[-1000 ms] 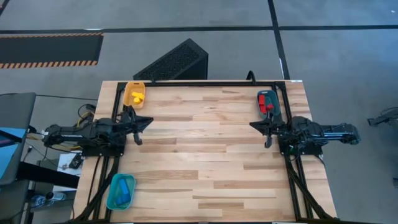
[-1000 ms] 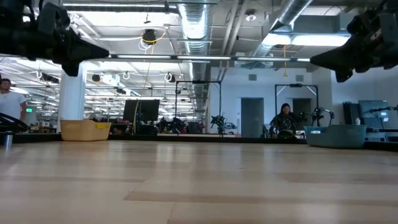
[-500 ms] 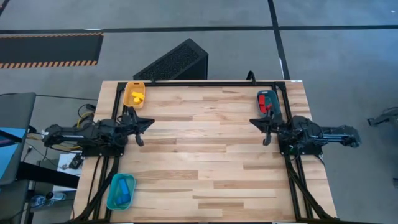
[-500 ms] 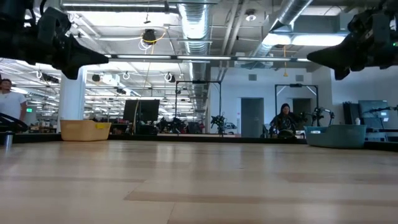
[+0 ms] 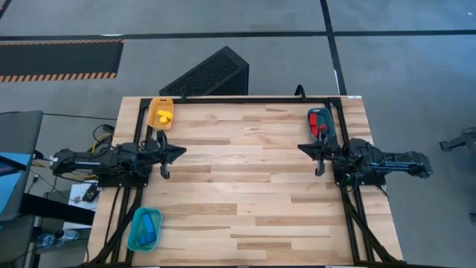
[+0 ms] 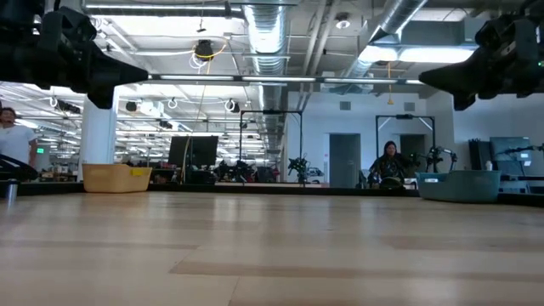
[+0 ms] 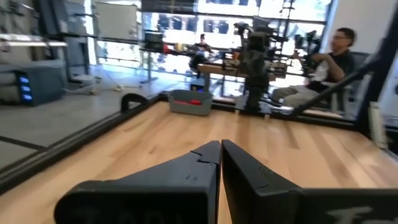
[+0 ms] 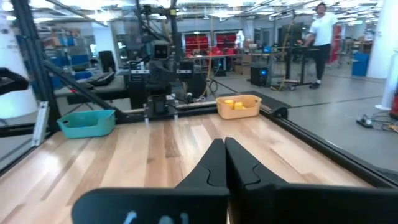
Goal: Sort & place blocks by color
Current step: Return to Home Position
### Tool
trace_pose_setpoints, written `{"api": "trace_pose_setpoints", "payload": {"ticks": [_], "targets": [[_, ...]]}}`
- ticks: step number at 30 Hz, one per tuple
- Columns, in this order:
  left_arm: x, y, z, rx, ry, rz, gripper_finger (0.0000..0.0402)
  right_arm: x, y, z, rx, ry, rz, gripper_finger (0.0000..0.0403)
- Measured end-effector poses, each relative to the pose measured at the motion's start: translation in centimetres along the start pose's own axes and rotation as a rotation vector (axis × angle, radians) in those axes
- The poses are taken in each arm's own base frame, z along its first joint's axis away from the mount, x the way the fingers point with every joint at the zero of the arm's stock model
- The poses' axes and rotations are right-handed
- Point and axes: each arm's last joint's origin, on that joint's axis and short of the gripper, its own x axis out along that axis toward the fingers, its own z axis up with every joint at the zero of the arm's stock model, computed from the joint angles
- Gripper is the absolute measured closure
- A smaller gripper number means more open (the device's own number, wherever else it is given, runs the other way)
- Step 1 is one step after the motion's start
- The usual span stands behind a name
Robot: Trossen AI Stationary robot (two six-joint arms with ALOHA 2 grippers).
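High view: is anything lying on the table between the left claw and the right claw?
No. In the high view, only bare table wood lies between the left claw and the right claw.

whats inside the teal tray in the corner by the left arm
Blue blocks lie inside the teal tray, bunched together, so their number cannot be told. Nothing of another colour shows; whatever might sit beneath them is covered.

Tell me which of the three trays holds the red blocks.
The grey-blue tray at the table's right edge holds the red blocks. The yellow tray holds yellow blocks; the teal tray holds blue blocks.
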Motion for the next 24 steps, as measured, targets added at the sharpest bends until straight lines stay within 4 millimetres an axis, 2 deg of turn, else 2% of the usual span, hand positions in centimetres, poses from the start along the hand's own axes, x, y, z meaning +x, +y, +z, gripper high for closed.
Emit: {"api": "trace_pose_setpoints", "payload": {"ticks": [17,24], "targets": [[0.01,-0.03,-0.05,-0.036,0.001,-0.011,0.0397,0.01,-0.06,-0.24,-0.033,0.021,0.005,0.0366],[0.01,-0.03,-0.07,-0.036,0.001,-0.012,0.0397,0.02,-0.12,-0.28,-0.034,0.025,-0.002,0.0364]]}}
